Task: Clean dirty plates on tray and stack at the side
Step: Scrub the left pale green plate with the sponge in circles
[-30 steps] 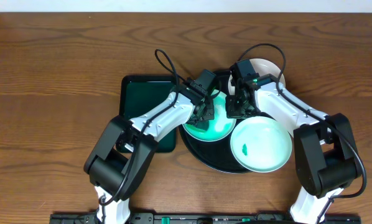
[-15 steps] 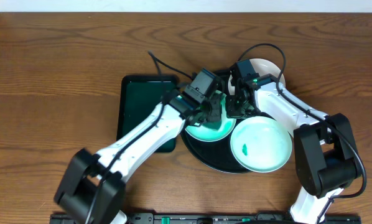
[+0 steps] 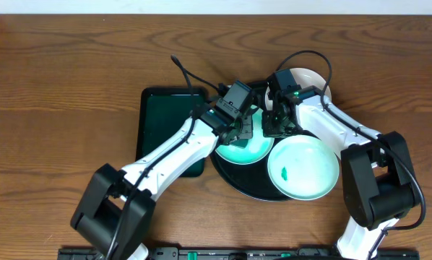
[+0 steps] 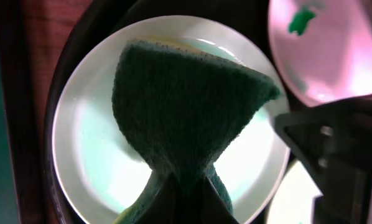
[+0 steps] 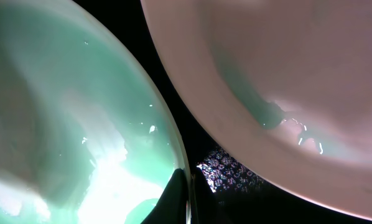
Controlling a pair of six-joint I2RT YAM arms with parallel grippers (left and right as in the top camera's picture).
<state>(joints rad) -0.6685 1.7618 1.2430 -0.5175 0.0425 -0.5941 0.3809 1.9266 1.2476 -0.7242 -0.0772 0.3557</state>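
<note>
1. Far left on the wooden table [image 3: 64,87], a dark green rectangular tray [image 3: 162,126] is parked at roughly 9 o'clock from the black tray [image 3: 248,189], just beside it.
2. Next over, the left gripper [image 3: 239,128] is clamped narrow on a dark green sponge [image 4: 186,106]. In the wrist view the sponge is pinched at its bottom end and fans out wide above the fingers.
3. The sponge is held over the left plate [image 3: 238,153], covering a big chunk of its middle. Whether it's actually pressed down on the plate can't be told. This plate is seated at about 9 o'clock on the black tray and looks mint-tinted.
4. The right gripper [image 3: 275,124] is found at the left plate's 2 o'clock rim. In the right wrist view the fingers are squeezed tight on that rim, so the plate is being pinned by its edge.
5. The smudged plate [image 3: 310,162] is placed at about 4 o'clock on the black tray, just beside the left plate, with a small green smudge [image 3: 284,173] left of its centre.
6. The back plate [image 3: 313,78] is spotted at the tray's 1 o'clock edge, mostly hidden by the right arm.
</note>
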